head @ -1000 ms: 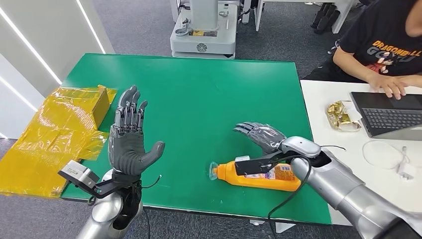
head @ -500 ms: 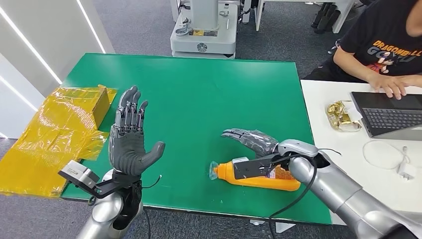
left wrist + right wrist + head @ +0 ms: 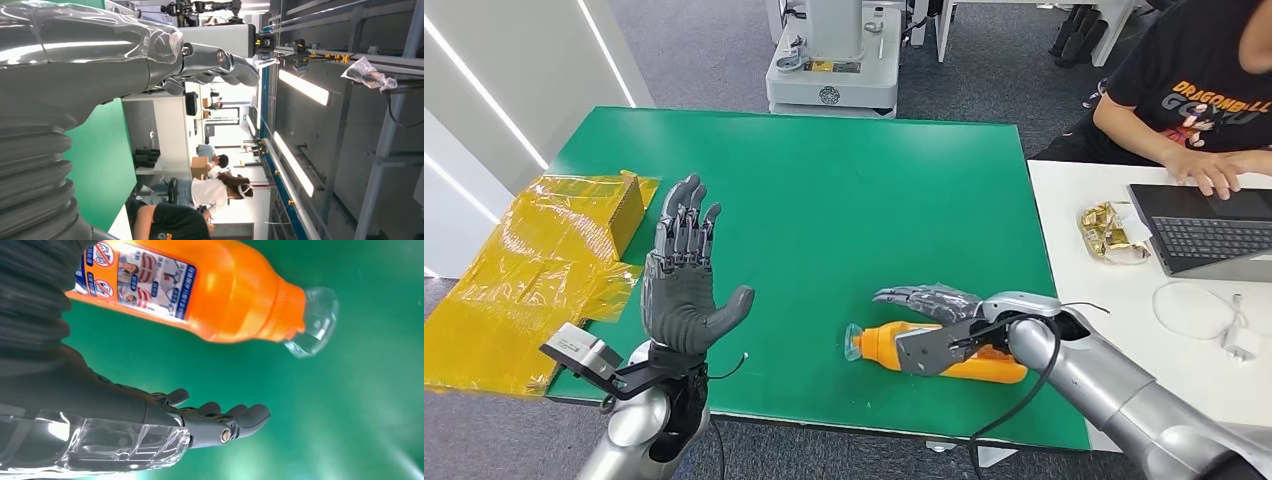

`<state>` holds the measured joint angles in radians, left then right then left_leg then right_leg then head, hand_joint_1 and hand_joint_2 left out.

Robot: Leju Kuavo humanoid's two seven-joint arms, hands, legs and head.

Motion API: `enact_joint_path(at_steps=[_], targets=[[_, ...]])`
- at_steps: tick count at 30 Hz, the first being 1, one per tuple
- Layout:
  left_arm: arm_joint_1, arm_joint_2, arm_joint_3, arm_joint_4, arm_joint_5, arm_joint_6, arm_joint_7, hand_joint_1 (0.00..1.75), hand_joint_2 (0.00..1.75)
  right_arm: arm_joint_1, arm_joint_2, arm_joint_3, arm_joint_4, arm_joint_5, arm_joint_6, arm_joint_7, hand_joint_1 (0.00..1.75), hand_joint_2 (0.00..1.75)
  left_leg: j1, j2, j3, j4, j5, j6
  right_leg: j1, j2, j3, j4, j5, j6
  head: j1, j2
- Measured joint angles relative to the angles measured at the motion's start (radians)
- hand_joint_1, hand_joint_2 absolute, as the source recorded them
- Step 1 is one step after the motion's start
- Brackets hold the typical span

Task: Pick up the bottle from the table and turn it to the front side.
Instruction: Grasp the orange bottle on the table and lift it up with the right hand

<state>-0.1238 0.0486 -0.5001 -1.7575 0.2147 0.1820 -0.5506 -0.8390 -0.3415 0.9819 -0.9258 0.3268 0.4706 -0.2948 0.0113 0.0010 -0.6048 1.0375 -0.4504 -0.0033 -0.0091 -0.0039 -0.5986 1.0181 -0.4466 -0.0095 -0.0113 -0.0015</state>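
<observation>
An orange bottle [image 3: 944, 352] with a clear cap lies on its side near the front edge of the green table [image 3: 824, 200], cap pointing left. In the right wrist view the bottle [image 3: 210, 287] shows a printed label with small pictures. My right hand [image 3: 934, 300] hovers just behind and over the bottle with its fingers [image 3: 220, 420] spread and nothing in it; whether it touches the bottle I cannot tell. My left hand [image 3: 682, 275] is raised upright over the table's front left part, fingers spread and empty. The left hand [image 3: 150, 50] is also seen from behind.
Crumpled yellow wrapping around a box [image 3: 554, 260] lies at the table's left edge. A white table [image 3: 1124, 300] on the right carries a laptop [image 3: 1204, 230], a gold packet [image 3: 1109, 232] and a cable. A person [image 3: 1194, 90] sits there typing. A grey machine base [image 3: 832, 70] stands beyond the far edge.
My right hand has moved left and down toward the bottle, its fingers now lower over the bottle's neck end. The left hand and the bottle have stayed in place.
</observation>
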Motion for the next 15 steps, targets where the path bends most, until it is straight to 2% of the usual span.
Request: enact_joint_path(at_steps=[15], targets=[[-0.001, 0.01, -0.001, 0.0, 0.032, 0.011, 0.004, 0.0, 1.75, -0.018, -0.033, 0.096, 0.07, 0.065, 0.031, 0.088, 0.0, 1.75, 0.0, 0.0, 0.0, 0.0, 0.0, 0.0, 0.0, 0.0, 0.0, 0.0, 0.0, 0.0, 0.0, 0.0]])
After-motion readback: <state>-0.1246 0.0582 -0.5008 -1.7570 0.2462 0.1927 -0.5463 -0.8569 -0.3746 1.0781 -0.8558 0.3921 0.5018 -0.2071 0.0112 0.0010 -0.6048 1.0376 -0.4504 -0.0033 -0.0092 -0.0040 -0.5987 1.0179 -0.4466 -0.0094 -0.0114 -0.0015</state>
